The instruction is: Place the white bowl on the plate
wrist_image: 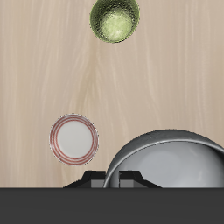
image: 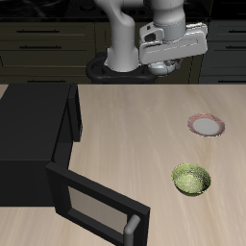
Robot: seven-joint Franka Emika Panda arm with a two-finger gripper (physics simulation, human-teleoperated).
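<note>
Carrying the white bowl (wrist_image: 166, 162) high: gripper (image: 161, 65) seemingly clenched on its rim, contact hidden. The plate (image: 206, 125) sits beyond the green bowl (image: 190, 179). Next: move over the plate, lower.

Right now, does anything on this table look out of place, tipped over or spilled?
Only the microwave door: it hangs wide open, swung out toward the table's front edge. The plate lies flat and bare, the green ribbed bowl stands upright apart from it, and nothing is spilled.
</note>
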